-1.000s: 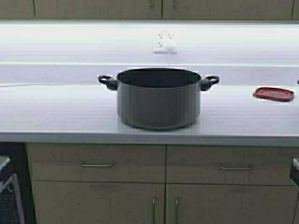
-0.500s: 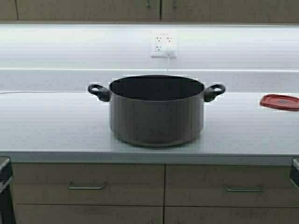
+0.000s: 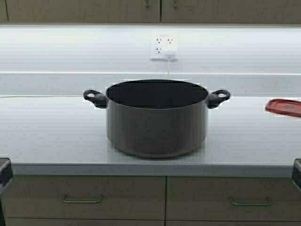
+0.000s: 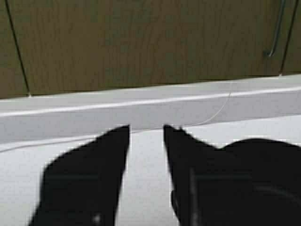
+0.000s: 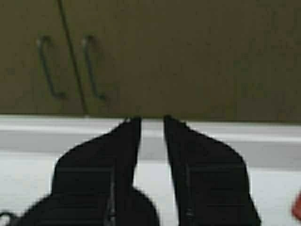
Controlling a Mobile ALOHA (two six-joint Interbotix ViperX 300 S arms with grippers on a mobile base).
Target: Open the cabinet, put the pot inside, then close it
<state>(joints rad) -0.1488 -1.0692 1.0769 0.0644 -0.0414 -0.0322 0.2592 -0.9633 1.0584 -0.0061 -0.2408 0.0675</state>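
Note:
The pot point(image 3: 156, 125), wide, grey, with a dark inside and two black loop handles, stands on the white counter point(image 3: 51, 136) straight ahead. The cabinet point(image 3: 94, 10) hangs above, both tan doors shut, its slim handles point(image 3: 146, 4) at the top edge of the high view. The cabinet also shows in the left wrist view point(image 4: 141, 42) and the right wrist view point(image 5: 188, 56). My left gripper point(image 4: 146, 128) is open and empty, low over the counter to the pot's left. My right gripper point(image 5: 151, 118) is open and empty, to the pot's right.
A red lid point(image 3: 284, 107) lies on the counter at the right. A wall socket point(image 3: 163, 45) with a white cord sits behind the pot. Tan drawers point(image 3: 84, 197) with metal handles are below the counter edge.
The robot has driven forward toward the counter: the pot looks larger and the whole scene has shifted down. Both grippers have moved and opened.

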